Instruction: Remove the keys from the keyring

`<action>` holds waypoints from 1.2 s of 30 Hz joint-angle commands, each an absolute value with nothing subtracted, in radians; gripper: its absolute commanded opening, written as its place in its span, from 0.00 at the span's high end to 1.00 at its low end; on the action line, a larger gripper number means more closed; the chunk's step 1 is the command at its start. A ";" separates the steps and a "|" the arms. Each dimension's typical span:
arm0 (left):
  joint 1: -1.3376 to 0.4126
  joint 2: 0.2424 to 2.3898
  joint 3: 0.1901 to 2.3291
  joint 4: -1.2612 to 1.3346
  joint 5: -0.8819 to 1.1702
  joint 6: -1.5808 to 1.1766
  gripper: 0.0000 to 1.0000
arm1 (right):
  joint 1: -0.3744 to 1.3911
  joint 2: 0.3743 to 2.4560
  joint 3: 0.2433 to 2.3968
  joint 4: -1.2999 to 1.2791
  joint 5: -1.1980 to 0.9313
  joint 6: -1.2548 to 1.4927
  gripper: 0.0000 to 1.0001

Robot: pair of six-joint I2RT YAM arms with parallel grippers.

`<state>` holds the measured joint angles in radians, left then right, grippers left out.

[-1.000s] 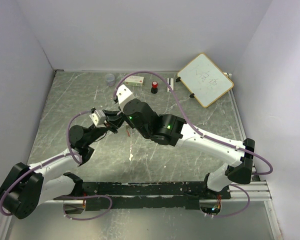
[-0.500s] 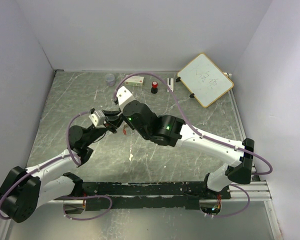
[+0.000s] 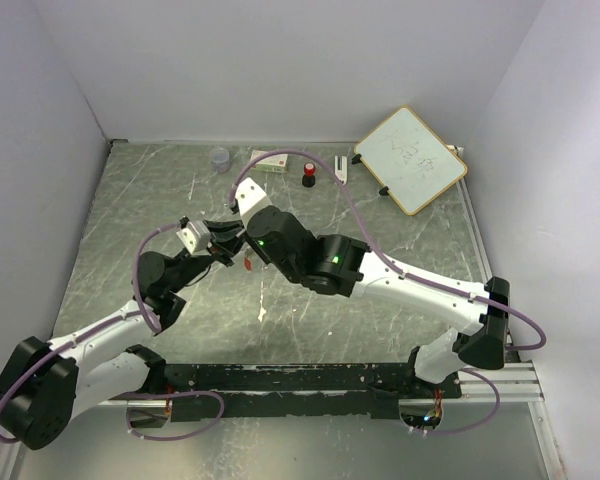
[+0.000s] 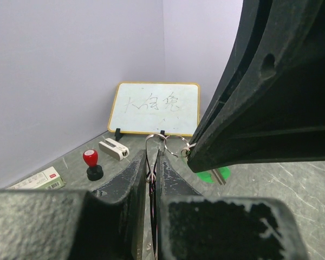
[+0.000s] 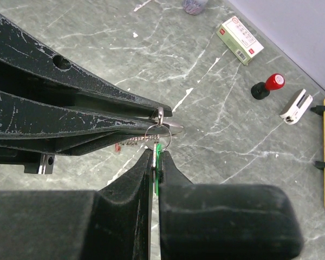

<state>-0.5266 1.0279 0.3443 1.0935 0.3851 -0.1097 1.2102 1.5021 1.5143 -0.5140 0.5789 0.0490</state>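
Grey marbled desk [image 3: 120,210], lilac walls on three sides; the work is held in the air over its middle. My left hand [image 4: 155,158] is clenched on the keyring [image 4: 167,141], pinching one thin wire loop at the fingertips. My right hand [image 5: 156,156] is clenched flat on the green key [image 5: 157,151], just below the ring. What I take for the red key [image 5: 118,146] hangs by a short chain beside the left fingers, too small to confirm. Assessment: ring and keys are light; the wire is stiff, springy and likely slippery, so the plastic key head is the sound place to grip. Obstruction: only my own two hands, crowded tip to tip. Whiteboard [image 3: 410,160], red-topped knob [image 3: 308,177], carton [image 3: 270,162] and clear cup [image 3: 220,157] stand well apart at the far edge.
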 commanded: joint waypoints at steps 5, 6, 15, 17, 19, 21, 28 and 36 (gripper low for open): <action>-0.525 0.962 0.360 1.140 0.345 -0.118 0.93 | 1.212 1.480 1.477 -0.495 0.576 0.056 1.00; -0.526 0.952 0.358 1.140 0.343 -0.118 0.93 | 1.212 1.479 1.467 -0.486 0.577 0.052 1.00; -0.525 0.884 0.337 1.142 0.289 -0.099 0.93 | 1.183 1.476 1.445 -0.447 0.503 0.049 1.00; -0.526 0.874 0.333 1.151 0.266 -0.096 0.93 | 1.165 1.474 1.436 -0.447 0.476 0.051 1.00; -0.525 0.866 0.328 1.161 0.253 -0.093 0.93 | 1.144 1.476 1.426 -0.450 0.452 0.060 1.00; -0.525 0.855 0.331 1.154 0.240 -0.079 0.93 | 1.130 1.473 1.417 -0.459 0.459 0.065 1.00; -0.526 0.802 0.329 1.115 0.206 -0.051 0.93 | 1.065 1.437 1.354 -0.424 0.409 0.077 1.00; -0.526 0.858 0.331 1.153 0.249 -0.079 0.93 | 1.054 1.407 1.333 -0.375 0.383 0.082 1.00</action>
